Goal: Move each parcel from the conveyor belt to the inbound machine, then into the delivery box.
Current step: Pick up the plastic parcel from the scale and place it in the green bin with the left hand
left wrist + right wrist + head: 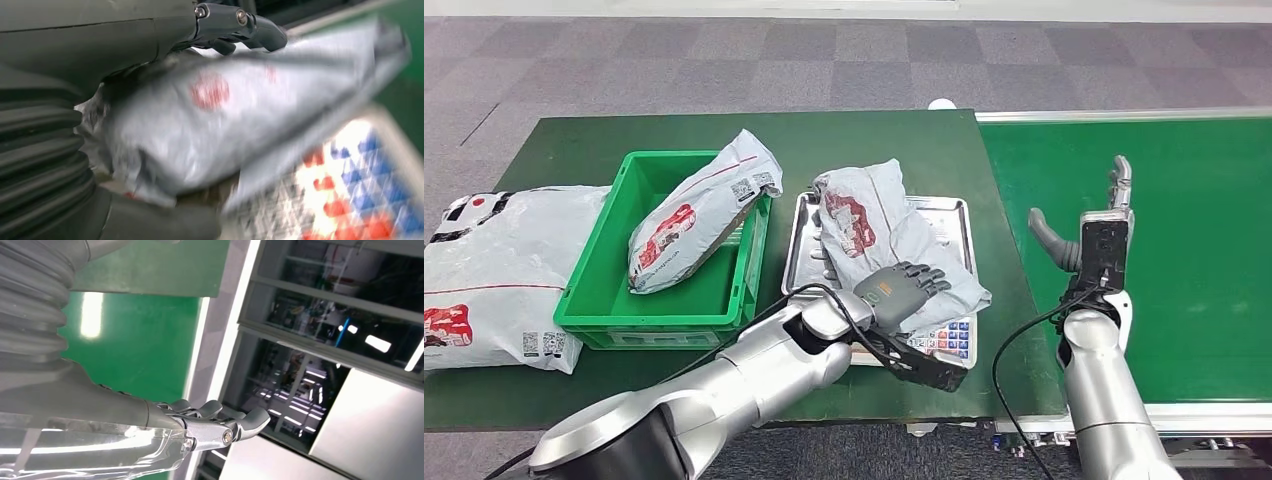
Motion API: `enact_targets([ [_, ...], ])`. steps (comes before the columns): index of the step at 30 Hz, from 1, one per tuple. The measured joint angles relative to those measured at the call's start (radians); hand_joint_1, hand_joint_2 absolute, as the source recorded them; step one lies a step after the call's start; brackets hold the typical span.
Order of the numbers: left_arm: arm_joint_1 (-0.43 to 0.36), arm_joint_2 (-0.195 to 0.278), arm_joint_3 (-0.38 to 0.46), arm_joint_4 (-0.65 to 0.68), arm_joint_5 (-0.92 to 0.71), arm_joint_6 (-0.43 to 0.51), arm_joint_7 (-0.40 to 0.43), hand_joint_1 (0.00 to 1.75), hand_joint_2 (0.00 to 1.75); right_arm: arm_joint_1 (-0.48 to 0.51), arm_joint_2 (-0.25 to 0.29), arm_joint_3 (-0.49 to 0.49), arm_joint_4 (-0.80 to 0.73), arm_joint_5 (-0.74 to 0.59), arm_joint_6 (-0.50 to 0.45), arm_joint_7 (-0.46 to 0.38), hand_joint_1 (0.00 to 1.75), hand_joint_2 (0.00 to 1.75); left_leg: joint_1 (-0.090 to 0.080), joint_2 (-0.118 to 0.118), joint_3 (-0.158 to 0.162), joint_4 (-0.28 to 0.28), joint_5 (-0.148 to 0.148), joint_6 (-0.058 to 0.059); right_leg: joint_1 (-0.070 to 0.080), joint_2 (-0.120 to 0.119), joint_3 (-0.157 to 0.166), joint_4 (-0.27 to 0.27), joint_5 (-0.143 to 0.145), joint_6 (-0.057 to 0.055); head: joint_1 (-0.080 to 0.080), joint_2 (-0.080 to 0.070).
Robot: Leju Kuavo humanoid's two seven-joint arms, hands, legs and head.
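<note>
A grey parcel [864, 225] with red print lies crumpled on the steel tray of the inbound machine [949, 215]. My left hand [902, 290] grips its near edge. In the left wrist view the parcel [210, 130] sits between my fingers [240, 22] and the thumb, and the picture is blurred. My right hand [1094, 230] stands upright and open over the green conveyor belt [1194, 250], holding nothing; its fingers [210, 425] are spread in the right wrist view. A second grey parcel [694, 210] leans in the green delivery box [599, 290].
A large grey parcel [494, 270] lies on the green table left of the box. The machine's keypad [944, 340] sits under my left hand. The belt's metal rail [1124, 114] runs along its far side.
</note>
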Motion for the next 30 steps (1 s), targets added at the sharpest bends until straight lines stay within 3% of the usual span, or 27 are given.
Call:
enact_targets([
  [8,-0.016,0.0,-0.097,-0.025,-0.078,-0.028,0.059,1.75,1.75,0.034,0.0,0.0,-0.067,0.008,0.012,-0.004,0.0,1.75,0.0,0.0,0.0,0.0,0.0,0.0,0.0,0.0,0.0,0.0,0.0,0.0,0.0,0.0],
  [21,-0.024,0.0,-0.107,-0.026,-0.118,-0.025,0.078,1.75,1.75,0.138,0.001,0.0,-0.216,0.016,-0.035,-0.017,0.0,1.75,0.0,0.0,0.001,0.0,0.0,0.0,0.0,0.0,0.001,0.0,0.0,0.0,0.0,0.0],
  [30,-0.032,0.0,-0.107,-0.025,-0.236,0.156,0.107,1.75,1.75,0.188,0.001,0.0,-0.28,0.02,-0.042,-0.017,0.0,1.75,0.0,0.0,0.0,0.0,0.0,0.0,0.0,0.0,0.001,0.0,0.0,0.0,0.0,0.0],
])
